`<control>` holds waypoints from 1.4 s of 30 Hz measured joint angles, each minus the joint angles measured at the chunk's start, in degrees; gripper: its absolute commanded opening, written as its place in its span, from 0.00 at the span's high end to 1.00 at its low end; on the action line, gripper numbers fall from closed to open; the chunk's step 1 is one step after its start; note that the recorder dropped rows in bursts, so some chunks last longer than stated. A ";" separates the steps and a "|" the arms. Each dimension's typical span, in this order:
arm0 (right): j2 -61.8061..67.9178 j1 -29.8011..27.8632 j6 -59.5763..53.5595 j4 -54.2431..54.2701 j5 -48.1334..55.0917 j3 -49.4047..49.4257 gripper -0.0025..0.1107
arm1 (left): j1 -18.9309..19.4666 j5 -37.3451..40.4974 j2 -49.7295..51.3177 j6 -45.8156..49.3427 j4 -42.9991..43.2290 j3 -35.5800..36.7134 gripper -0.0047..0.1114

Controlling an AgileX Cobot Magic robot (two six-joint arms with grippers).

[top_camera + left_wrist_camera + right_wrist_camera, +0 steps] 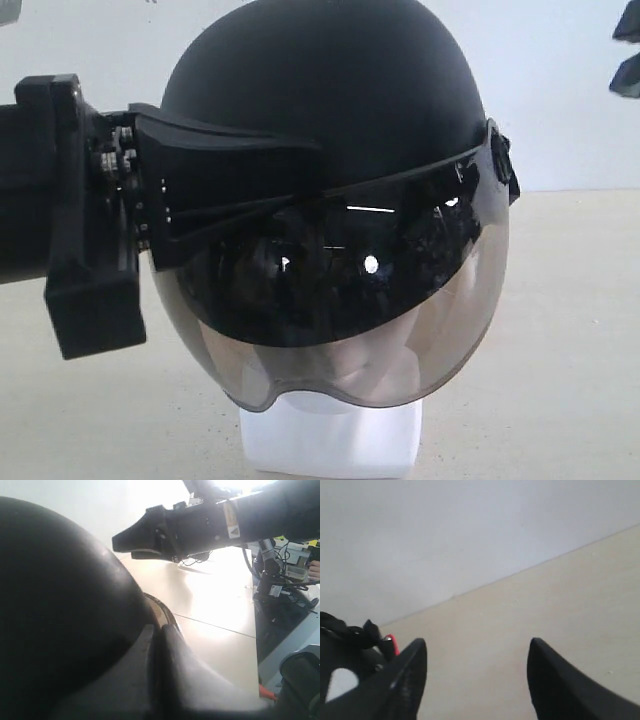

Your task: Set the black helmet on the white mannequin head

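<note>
The black helmet (330, 90) sits over the white mannequin head (330, 440), whose face shows dimly through the smoky visor (350, 300). My left gripper (300, 170) comes in from the left and is shut on the helmet's rim just above the visor. In the left wrist view its fingers (156, 630) press close together against the dark shell (60, 605). My right gripper (476, 652) stands open over bare table, holding nothing. The helmet's black straps (345, 627) and red buckle (392, 644) lie beside one finger. It also shows as the right gripper (127, 545) beyond the helmet.
The head stands on a beige table (570, 330) before a white wall. Past the table's far edge are equipment and cables (290, 565). The dark tips of the right gripper (628, 50) hang at the upper right of the exterior view.
</note>
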 measured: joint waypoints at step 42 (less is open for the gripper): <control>11.99 -0.02 -97.08 76.86 27.89 -29.08 0.98 | 0.00 28.97 -6.16 0.94 8.78 -7.61 0.92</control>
